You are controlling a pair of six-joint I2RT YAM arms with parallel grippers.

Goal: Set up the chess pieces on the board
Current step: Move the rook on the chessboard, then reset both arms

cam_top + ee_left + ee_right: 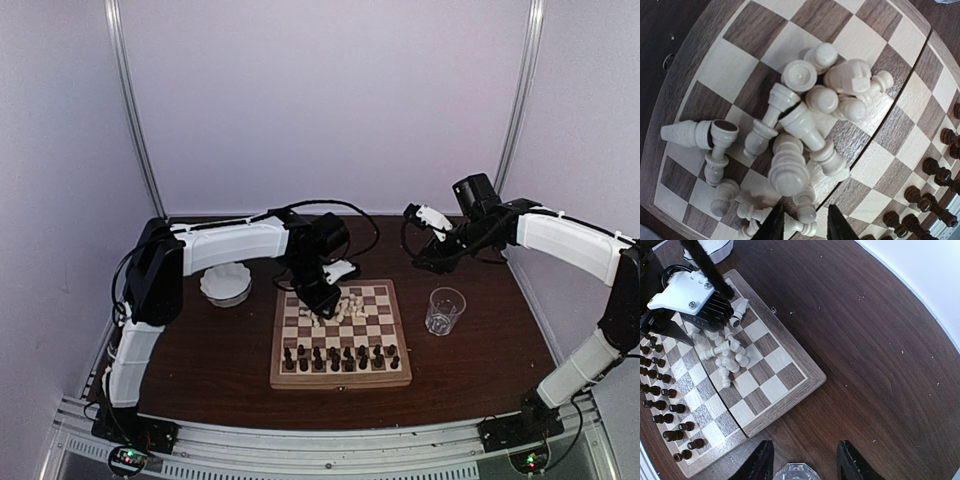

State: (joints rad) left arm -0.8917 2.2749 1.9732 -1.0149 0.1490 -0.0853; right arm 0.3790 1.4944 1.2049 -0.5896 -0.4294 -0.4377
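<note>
risk: my left gripper [805, 225], fingers parted a little and holding nothing, may knock and scatter the tangled white pieces [800, 135] heaped on the board [300, 381].
dark pieces [340, 355]: upright in rows at the board's near edge.
right gripper [802, 460]: wide open, empty, off the board.
surface: dark wood table [220, 360].
room: pale lilac walls.
</note>
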